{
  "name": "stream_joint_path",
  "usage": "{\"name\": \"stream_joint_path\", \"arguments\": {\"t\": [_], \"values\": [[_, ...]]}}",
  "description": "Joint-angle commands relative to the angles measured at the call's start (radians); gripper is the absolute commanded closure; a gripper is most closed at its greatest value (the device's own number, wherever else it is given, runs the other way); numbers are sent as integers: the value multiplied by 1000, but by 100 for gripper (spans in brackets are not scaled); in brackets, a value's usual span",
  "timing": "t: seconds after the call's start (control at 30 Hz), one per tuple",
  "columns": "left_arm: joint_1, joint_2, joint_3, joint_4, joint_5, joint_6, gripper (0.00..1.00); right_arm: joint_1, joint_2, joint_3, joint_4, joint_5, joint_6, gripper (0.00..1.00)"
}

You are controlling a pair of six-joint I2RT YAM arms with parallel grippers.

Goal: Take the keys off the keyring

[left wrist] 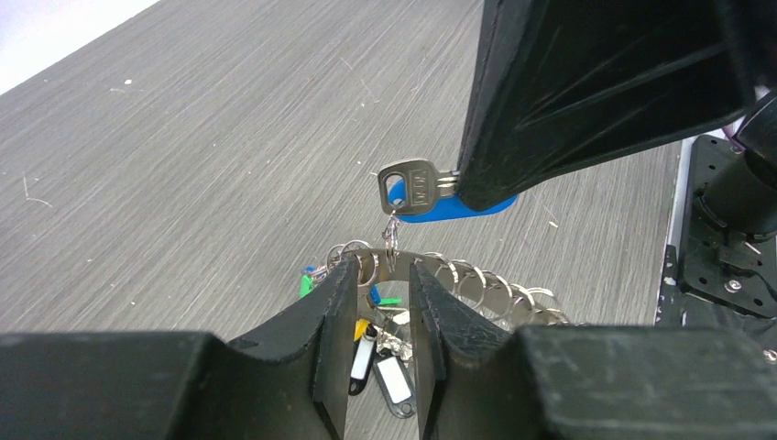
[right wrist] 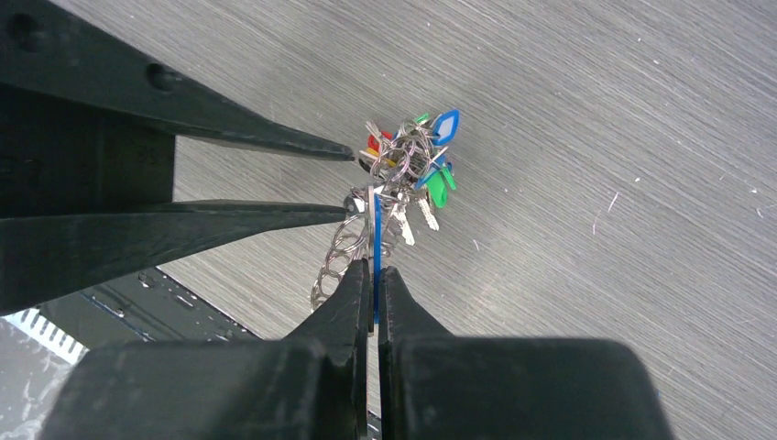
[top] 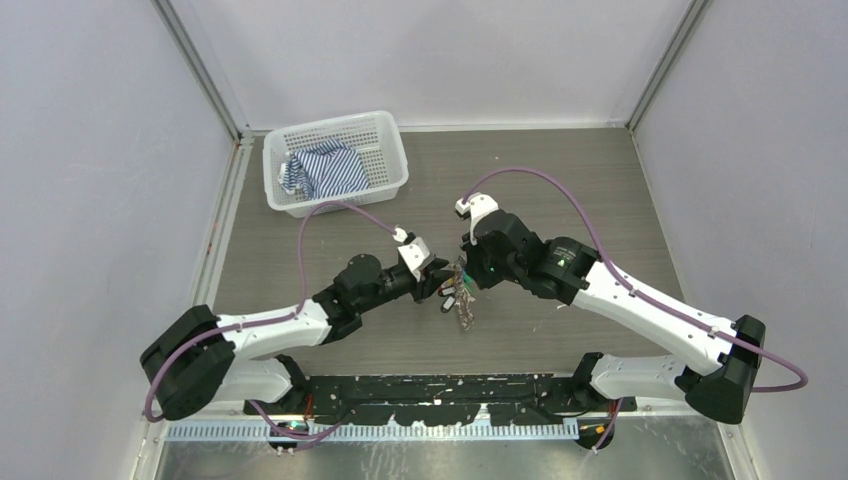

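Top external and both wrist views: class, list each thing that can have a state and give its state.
keyring, held up, many keys hanging from it.
blue-tagged key, pinched at its tag, attached to the keyring.
left gripper, jaws partly open near the keyring.
right gripper, jaws shut on the blue-tagged key.
basket, upright, holding the striped cloth.
striped cloth, crumpled inside the basket.

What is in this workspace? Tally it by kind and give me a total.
Robot arms: 2 (left, right)
White mesh basket: 1
Striped cloth: 1
Keyring hung with keys: 1
Total: 5
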State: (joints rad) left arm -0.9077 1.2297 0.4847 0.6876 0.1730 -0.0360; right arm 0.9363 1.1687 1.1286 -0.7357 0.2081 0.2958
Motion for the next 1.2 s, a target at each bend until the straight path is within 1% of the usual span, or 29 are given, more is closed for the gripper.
{"name": "stream_joint_path", "arguments": {"t": [0.0,0.27,0.4,0.43,0.47,0.57,0.67,0.9,1.03,1.1,1.17], "values": [[4,33,-25,188,-19,13,70,19,-37,67,52,14,-12,99],[4,45,-34,248,-5,-3,70,40,-31,76,42,23,-3,99],[3,56,-34,247,12,-9,76,49,-30,79,42,36,-1,99],[3,59,-31,241,15,-9,80,50,-32,80,41,39,-1,99],[2,62,-29,231,22,-12,81,49,-33,81,41,44,-2,99],[-6,61,-32,224,26,-15,76,49,-38,88,37,54,-2,99],[-9,55,-32,214,14,-13,75,49,-41,89,32,57,0,99],[-13,57,-18,186,12,-10,84,50,-50,80,35,59,6,99],[-21,57,-15,174,16,-9,87,50,-57,80,34,67,9,99],[-26,56,-8,155,12,-1,85,50,-61,79,35,68,9,99],[-29,51,-9,153,-4,4,87,51,-58,79,33,63,9,99]]}}
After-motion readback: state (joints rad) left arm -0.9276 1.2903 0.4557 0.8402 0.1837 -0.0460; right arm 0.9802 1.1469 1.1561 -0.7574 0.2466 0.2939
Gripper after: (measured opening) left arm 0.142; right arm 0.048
